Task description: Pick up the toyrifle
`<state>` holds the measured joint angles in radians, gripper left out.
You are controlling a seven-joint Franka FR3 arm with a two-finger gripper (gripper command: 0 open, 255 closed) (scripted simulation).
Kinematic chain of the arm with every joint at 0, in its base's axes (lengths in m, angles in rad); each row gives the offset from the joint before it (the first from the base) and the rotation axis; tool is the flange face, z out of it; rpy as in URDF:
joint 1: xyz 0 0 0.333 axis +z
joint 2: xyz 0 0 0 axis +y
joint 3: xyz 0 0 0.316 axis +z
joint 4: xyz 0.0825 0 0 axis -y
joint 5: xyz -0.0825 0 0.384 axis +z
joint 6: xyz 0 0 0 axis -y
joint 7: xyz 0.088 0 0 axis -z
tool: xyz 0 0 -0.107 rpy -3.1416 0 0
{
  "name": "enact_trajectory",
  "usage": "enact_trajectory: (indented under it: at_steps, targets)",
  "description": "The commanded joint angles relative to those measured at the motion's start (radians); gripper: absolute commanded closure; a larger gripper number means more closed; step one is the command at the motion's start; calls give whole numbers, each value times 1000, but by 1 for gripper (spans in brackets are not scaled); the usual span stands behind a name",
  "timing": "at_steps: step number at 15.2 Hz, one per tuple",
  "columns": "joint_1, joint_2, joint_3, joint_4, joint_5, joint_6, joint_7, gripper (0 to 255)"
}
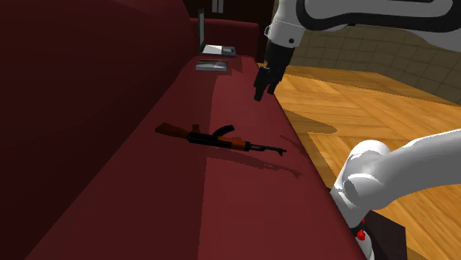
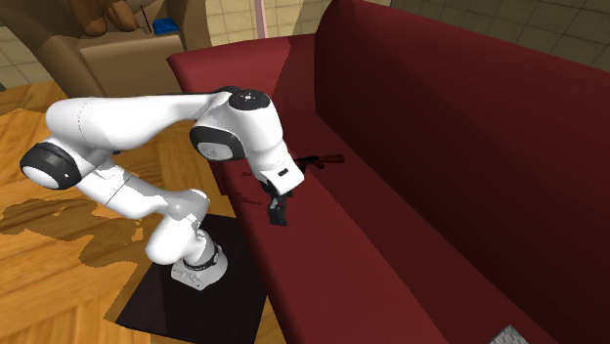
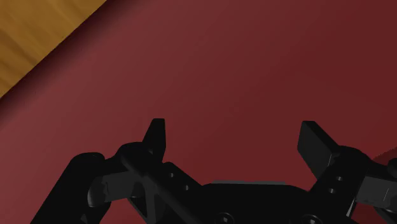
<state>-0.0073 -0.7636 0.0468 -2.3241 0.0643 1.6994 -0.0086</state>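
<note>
The toy rifle (image 1: 220, 139), black with brown stock and grip, lies flat on the dark red sofa seat (image 1: 222, 192), its muzzle pointing toward the seat's front edge. In the second exterior view the rifle (image 2: 318, 160) peeks out just behind the arm's wrist. My black gripper (image 1: 261, 87) hangs above the seat near its front edge, farther along the sofa than the rifle and well clear of it. In the wrist view the fingers (image 3: 154, 137) stand wide apart over bare red cushion, so the gripper (image 3: 234, 141) is open with nothing between them.
A laptop (image 1: 210, 40) and a flat grey item (image 1: 211, 66) rest on the far end of the seat. The tall sofa backrest (image 1: 74, 96) rises along the shoulder view's left. Wooden floor (image 1: 369, 111) borders the seat's front edge. My stand (image 2: 196, 283) sits on the floor.
</note>
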Motion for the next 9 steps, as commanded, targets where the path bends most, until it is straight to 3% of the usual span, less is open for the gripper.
enact_trajectory:
  at_steps: [1,9]
  targets:
    - [0,0,0,0,0,0,0,0]
    - [67,117,150,85,90,17,138,0]
